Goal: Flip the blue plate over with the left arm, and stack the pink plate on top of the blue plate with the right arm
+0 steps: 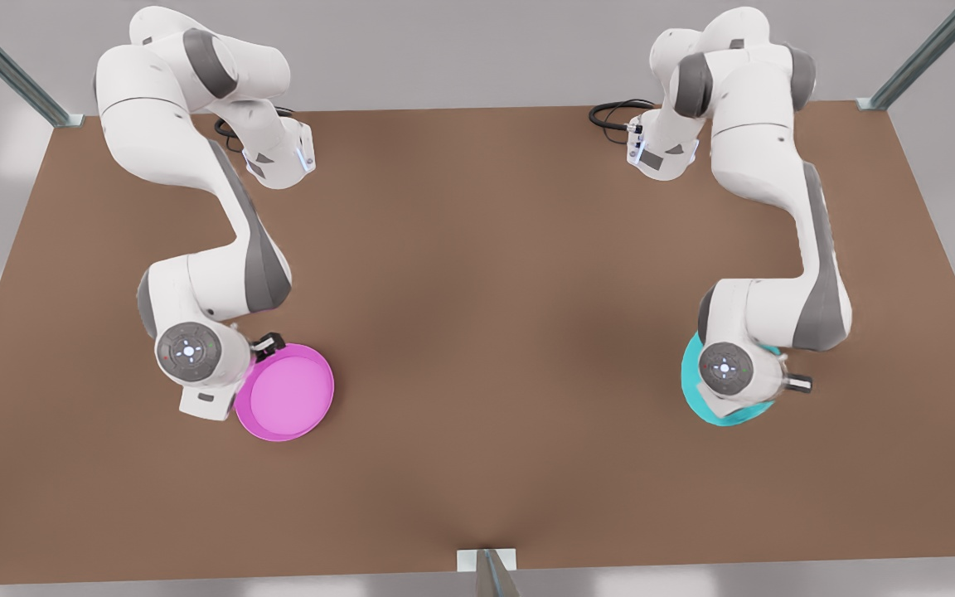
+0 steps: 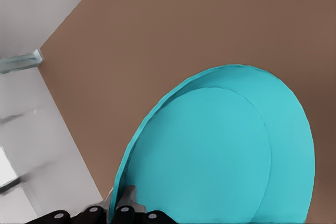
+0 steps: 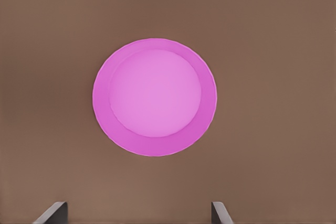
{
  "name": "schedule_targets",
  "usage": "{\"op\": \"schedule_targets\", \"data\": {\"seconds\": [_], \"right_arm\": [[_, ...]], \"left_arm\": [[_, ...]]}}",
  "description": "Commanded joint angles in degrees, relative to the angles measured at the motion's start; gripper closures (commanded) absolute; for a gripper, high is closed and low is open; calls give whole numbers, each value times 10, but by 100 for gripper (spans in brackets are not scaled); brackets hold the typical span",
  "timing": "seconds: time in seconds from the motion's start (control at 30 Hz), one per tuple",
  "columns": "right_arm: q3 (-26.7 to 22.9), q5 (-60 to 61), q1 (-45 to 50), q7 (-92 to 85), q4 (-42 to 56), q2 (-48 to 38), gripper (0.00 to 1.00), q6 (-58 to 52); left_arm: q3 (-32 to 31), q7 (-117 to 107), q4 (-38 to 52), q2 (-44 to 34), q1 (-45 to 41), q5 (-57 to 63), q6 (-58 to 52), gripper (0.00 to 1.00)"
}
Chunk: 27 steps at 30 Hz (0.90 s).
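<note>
The blue plate (image 2: 220, 150) is tilted, with one edge raised off the brown table. My left gripper (image 2: 118, 209) is shut on its rim. In the front view this plate (image 1: 730, 414) peeks out from under the left arm's wrist (image 1: 726, 369) at the front view's right. The pink plate (image 3: 155, 96) lies flat and rim-up on the table. My right gripper (image 3: 137, 212) hangs open above it, its fingertips (image 3: 52, 212) spread wide and clear of the plate. In the front view the pink plate (image 1: 287, 394) sits beside the right arm's wrist (image 1: 189, 352) at the front view's left.
The brown table (image 1: 477, 332) lies bare between the two plates. Metal frame posts (image 1: 5, 62) stand at the back corners and a bracket (image 1: 486, 564) at the front edge. The table's edge (image 2: 68, 108) runs well away from the blue plate.
</note>
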Motion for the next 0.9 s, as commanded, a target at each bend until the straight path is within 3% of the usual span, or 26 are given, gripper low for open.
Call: {"op": "schedule_targets", "data": {"seconds": [0.0,0.47,0.7,0.87], "right_arm": [[0,0,-1,0,0,0,0,-1],[0,-21,8,0,0,-1,0,-4],[0,-31,24,-2,-6,4,0,-8],[0,-32,19,1,-6,12,0,-7]], "left_arm": [[0,-16,0,0,-15,84,-3,77],[-1,-402,-42,63,-264,231,-179,77],[-3,-547,-45,117,-318,252,-225,77],[-43,-617,-45,150,-341,272,-269,77]]}}
